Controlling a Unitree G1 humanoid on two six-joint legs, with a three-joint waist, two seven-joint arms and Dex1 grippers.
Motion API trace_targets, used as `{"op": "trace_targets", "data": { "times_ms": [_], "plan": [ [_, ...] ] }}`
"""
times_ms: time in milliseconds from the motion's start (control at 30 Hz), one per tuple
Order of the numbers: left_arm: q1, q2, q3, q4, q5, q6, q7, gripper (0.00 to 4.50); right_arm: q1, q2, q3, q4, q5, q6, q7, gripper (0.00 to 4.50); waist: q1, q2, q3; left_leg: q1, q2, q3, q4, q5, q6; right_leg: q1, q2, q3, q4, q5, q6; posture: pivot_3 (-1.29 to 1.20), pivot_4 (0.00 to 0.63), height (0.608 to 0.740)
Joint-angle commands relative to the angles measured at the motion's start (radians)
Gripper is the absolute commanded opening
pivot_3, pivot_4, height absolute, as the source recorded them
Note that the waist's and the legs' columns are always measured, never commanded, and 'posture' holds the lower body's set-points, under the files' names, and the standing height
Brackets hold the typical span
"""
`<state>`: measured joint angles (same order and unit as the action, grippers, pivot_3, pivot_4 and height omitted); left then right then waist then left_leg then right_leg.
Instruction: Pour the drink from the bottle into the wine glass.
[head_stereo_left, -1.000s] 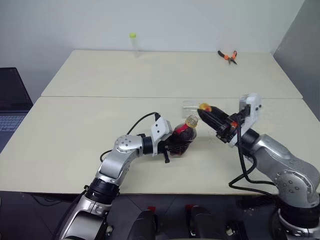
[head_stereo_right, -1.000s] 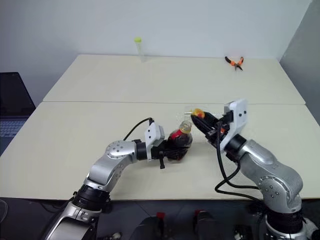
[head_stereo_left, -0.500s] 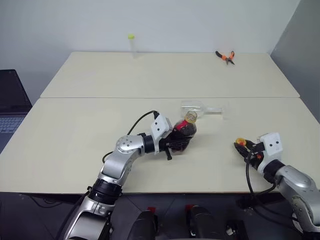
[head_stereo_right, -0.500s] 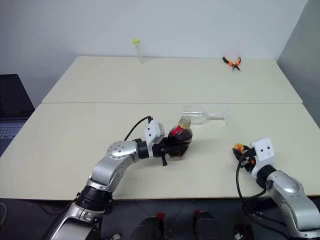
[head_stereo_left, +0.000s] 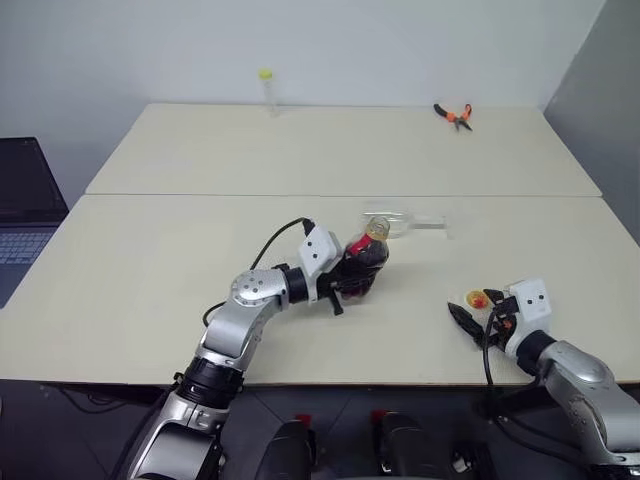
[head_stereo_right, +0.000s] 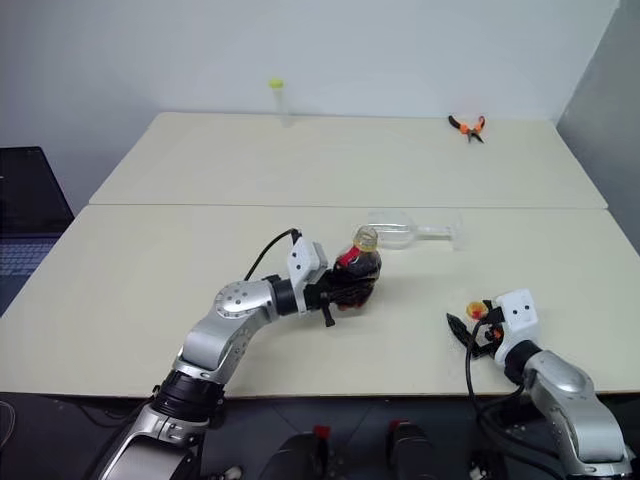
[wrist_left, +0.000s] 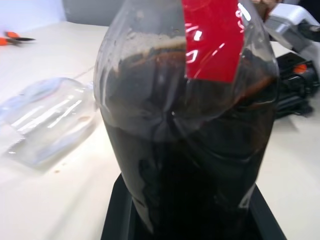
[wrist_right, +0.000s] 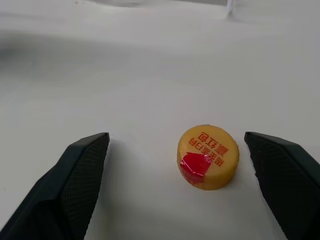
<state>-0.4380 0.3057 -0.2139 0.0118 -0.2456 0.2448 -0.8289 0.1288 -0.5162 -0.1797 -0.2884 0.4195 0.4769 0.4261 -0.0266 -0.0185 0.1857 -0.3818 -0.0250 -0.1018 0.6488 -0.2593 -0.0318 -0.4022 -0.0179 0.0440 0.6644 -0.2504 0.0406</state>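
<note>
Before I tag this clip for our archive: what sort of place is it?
Probably a lab or workshop: two plain tables pushed together against a bare wall, orange pliers at the far edge, a laptop off to the left.

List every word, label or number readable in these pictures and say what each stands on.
Yellow cap lying on the table: red Chinese characters and a red mark, seen upside down, too small to quote reliably.
Bottle, red neck label: no print readable.
Nothing else carries readable text.
</note>
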Motion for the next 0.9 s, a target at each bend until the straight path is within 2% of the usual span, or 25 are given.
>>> {"op": "trace_targets", "data": {
  "times_ms": [33, 200, 433, 533, 700, 900],
  "plan": [
    [-0.018, -0.016, 0.074, -0.003, 0.018, -0.062, 0.091, 0.66, 0.031, 0.010, -0.083, -0.062, 0.001, -0.050, -0.013, 4.50, 0.004, 0.000, 0.000, 0.000, 0.000, -0.001, 0.000, 0.000, 0.000, 0.000, 0.000, -0.001, 0.000, 0.000, 0.000, 0.00, 0.150, 0.740],
    [-0.019, -0.037, 0.185, 0.060, 0.060, -0.111, 0.276, 0.66, -0.058, -0.013, -0.007, -0.238, -0.029, -0.058, 0.005, 4.50, -0.010, 0.000, 0.000, 0.000, 0.001, 0.000, -0.002, 0.000, 0.000, -0.002, 0.000, 0.001, 0.000, 0.000, 0.000, 0.00, 0.150, 0.740],
    [-0.050, -0.030, 0.309, 0.193, 0.146, -0.274, 0.524, 0.66, -0.317, -0.053, 0.208, -0.400, 0.116, 0.148, 0.135, 4.50, -0.001, 0.000, 0.000, -0.001, 0.002, -0.004, -0.002, 0.001, -0.001, -0.002, 0.000, -0.003, 0.000, 0.000, -0.001, 0.00, 0.150, 0.740],
    [-0.061, -0.013, 0.357, 0.268, 0.196, -0.339, 0.637, 0.66, -0.434, -0.039, 0.299, -0.387, 0.129, 0.192, 0.171, 4.50, 0.000, 0.000, 0.000, -0.002, 0.000, -0.004, -0.002, 0.001, -0.002, -0.002, -0.001, -0.003, -0.001, 0.001, -0.001, 0.00, 0.150, 0.740],
    [-0.091, -0.007, 0.381, 0.423, 0.240, -0.425, 0.743, 0.66, -0.524, -0.010, 0.374, -0.304, 0.089, 0.161, 0.213, 4.50, 0.009, -0.001, 0.000, -0.003, -0.003, -0.005, -0.002, 0.001, -0.002, -0.002, -0.004, -0.003, -0.002, 0.003, -0.005, 0.00, 0.150, 0.740],
    [-0.178, -0.032, 0.385, 0.608, 0.210, -0.521, 0.735, 0.66, -0.565, 0.032, 0.412, -0.256, 0.057, 0.133, 0.232, 4.50, 0.024, -0.001, 0.000, -0.005, -0.004, -0.006, -0.002, 0.001, -0.002, -0.003, -0.004, -0.005, -0.002, 0.004, -0.005, 0.00, 0.150, 0.740]
  ]
}}
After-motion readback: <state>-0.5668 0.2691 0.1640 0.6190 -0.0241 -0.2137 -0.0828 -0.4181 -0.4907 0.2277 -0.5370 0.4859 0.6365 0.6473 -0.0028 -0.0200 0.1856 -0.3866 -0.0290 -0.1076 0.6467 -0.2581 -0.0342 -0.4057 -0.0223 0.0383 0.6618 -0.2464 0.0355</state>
